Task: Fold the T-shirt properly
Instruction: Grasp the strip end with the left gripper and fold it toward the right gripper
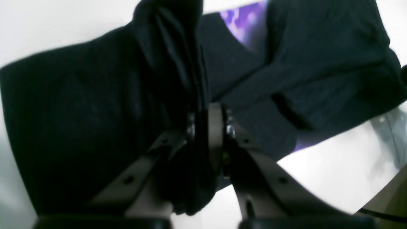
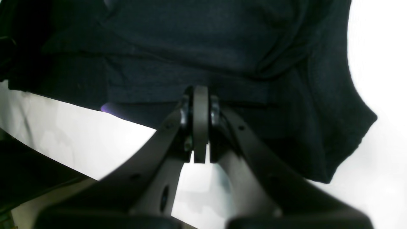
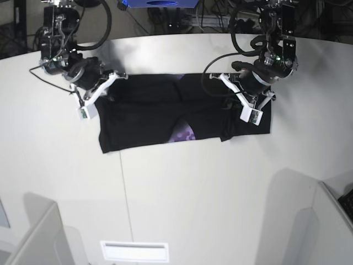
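Lying flat on the white tabletop (image 3: 182, 187), the T-shirt (image 3: 149, 118), folded into a dark band, long axis running nine to three o'clock, purple print peeking at its six o'clock edge. Pinching a bunch of black cloth at the three o'clock end, left gripper (image 1: 206, 119). Pressed together at the nine o'clock end, right gripper (image 2: 200, 105), probably nipping the hem, though hard telling. Each arm nearest its own end; judging a fold across next.
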Robot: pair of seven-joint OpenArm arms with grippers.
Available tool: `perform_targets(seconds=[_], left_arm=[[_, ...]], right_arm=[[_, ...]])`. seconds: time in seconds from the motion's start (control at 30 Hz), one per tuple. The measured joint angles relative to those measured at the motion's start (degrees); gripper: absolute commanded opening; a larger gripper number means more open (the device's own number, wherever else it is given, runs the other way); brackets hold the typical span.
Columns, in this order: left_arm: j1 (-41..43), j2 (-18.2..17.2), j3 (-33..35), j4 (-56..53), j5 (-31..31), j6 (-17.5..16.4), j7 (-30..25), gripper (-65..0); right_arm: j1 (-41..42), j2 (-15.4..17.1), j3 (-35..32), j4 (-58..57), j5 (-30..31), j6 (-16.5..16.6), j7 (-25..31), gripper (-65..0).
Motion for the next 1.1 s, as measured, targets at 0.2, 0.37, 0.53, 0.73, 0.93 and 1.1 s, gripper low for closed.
perform_targets(seconds=[0.2, 0.37, 0.53, 0.73, 0.93, 1.1], left_arm=[[-0.24, 2.01, 0.15, -0.04, 0.04, 0.00, 0.04, -65.0], [-0.24, 1.81, 0.00, -0.07, 0.13, 0.02, 0.04, -65.0], [-0.24, 1.84, 0.04, -0.11, -0.15, 0.02, 0.04, -65.0], [-0.37, 1.86, 0.04, -0.76, -0.20, 0.02, 0.04, -65.0], [-0.39, 1.88, 0.04, -1.40, -0.17, 0.02, 0.04, -65.0], [-2.54, 2.56, 2.91, -2.03, 0.04, 0.13, 0.04, -65.0]], right_arm=[[-0.02, 0.00, 0.00, 0.00, 0.00, 0.00, -0.02, -65.0], [0.00, -0.02, 0.00, 0.00, 0.00, 0.00, 0.13, -65.0], [0.00, -0.02, 0.00, 0.00, 0.02, 0.00, 0.13, -65.0], [0.00, -0.02, 0.00, 0.00, 0.02, 0.00, 0.13, -65.0], [-0.04, -0.02, 0.00, 0.00, 0.00, 0.00, 0.13, -65.0], [-0.04, -0.04, 0.00, 0.02, 0.00, 0.00, 0.11, -65.0]])
